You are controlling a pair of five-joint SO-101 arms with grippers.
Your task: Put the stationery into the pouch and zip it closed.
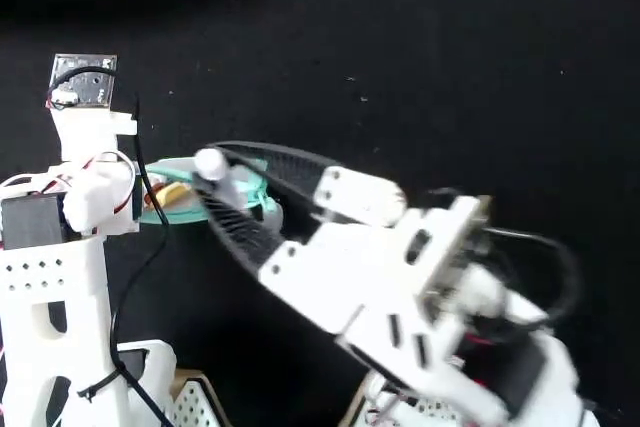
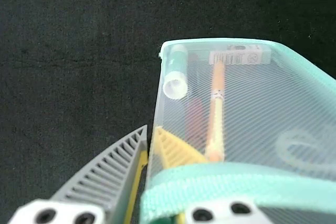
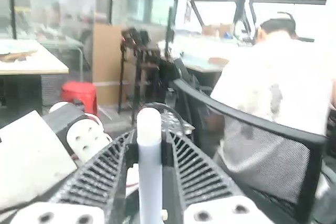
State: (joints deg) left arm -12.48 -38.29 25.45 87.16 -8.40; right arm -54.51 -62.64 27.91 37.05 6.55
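Pouch (image 1: 190, 215) of teal-trimmed mesh sits at the black table's (image 1: 450, 77) left, pinched by the left gripper (image 1: 148, 197); the right gripper (image 1: 215, 175) squeezes a white tube (image 1: 210, 162) at its edge, open cloth beyond. Left wrist: grey and yellow fingers (image 2: 110, 174) clamp the pouch wall; orange pencil (image 2: 216, 108) inside, label (image 2: 239, 57) unreadable. Right wrist: ribbed fingers pressed on the white tube (image 3: 149, 166)

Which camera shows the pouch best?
The left wrist view: the pouch, held by the left gripper, is close up, with an orange pencil visible through its wall. In the high view the arms hide part of it.
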